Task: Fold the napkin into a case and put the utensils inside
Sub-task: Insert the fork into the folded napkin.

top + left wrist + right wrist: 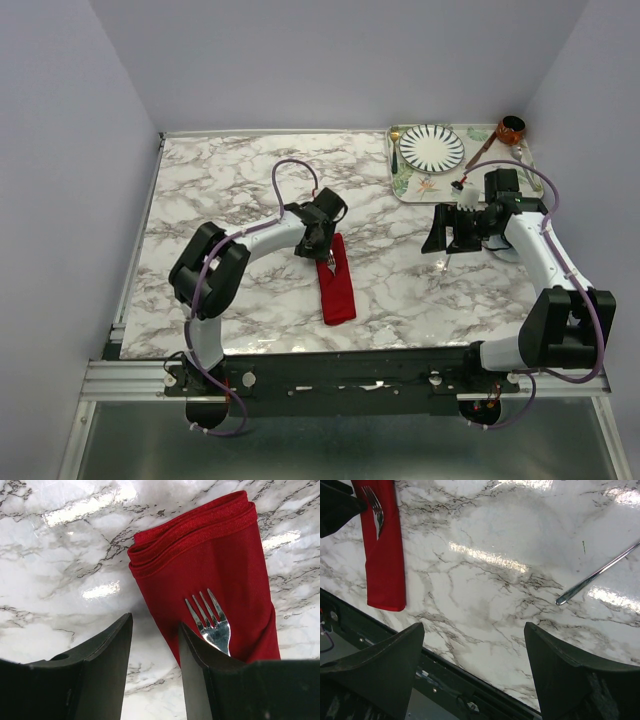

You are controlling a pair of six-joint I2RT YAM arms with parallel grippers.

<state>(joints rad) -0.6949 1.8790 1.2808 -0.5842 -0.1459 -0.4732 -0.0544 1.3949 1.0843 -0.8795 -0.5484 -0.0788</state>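
The napkin lies as a narrow red case (338, 288) on the marble, also in the left wrist view (210, 555) and the right wrist view (385, 565). A silver fork (212, 622) rests with its tines on the case's far end (374, 507); its handle does not show. My left gripper (321, 250) hovers over that end, open, with bare marble and the case's edge between its fingers (155, 630); its right finger (200, 680) overlaps the case edge. My right gripper (441, 238) is open over bare table (474, 627), well right of the case. A second slim silver utensil (595, 575) lies on the marble by it.
A patterned tray (415, 185) sits at the back right with a striped plate (432, 148), a gold spoon (396, 148) and a brown wooden utensil (500, 135). The table's near edge and metal rail (445, 675) run just below the right gripper.
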